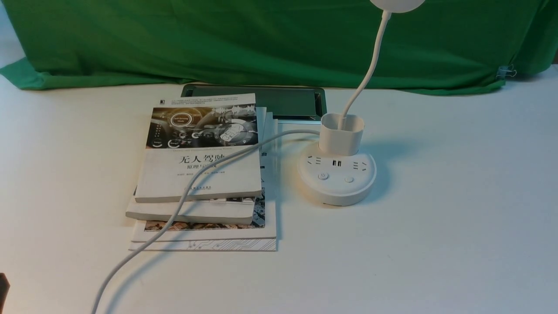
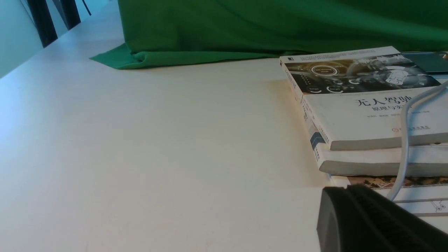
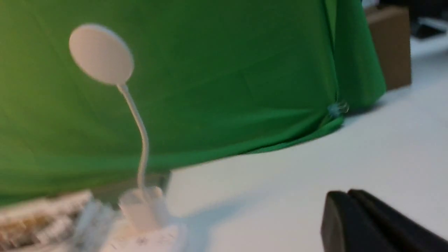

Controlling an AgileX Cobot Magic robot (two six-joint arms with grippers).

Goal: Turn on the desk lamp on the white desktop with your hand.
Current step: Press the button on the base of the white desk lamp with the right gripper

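Observation:
The white desk lamp (image 1: pixel 336 185) stands on the white desktop (image 1: pixel 436 244), right of centre. Two round buttons (image 1: pixel 323 176) sit on the front of its puck base, and behind them is a cup holder (image 1: pixel 341 133). A thin gooseneck rises to the head (image 1: pixel 396 3), cut off at the picture's top edge. The lamp looks unlit. My right hand (image 3: pixel 347 193) is shut on nothing and hovers over bare desktop, well off to the side of the blurred lamp (image 3: pixel 140 213). It does not show in the front view. My left gripper (image 2: pixel 346 189) is shut and empty, near the books.
A stack of books (image 1: pixel 200 174) lies left of the lamp, with the lamp's white cable (image 1: pixel 174 213) running over it to the front edge. A dark tray (image 1: pixel 279 102) sits behind the books, against the green cloth backdrop (image 1: pixel 261 39). A brown box (image 3: pixel 388 45) stands past the cloth.

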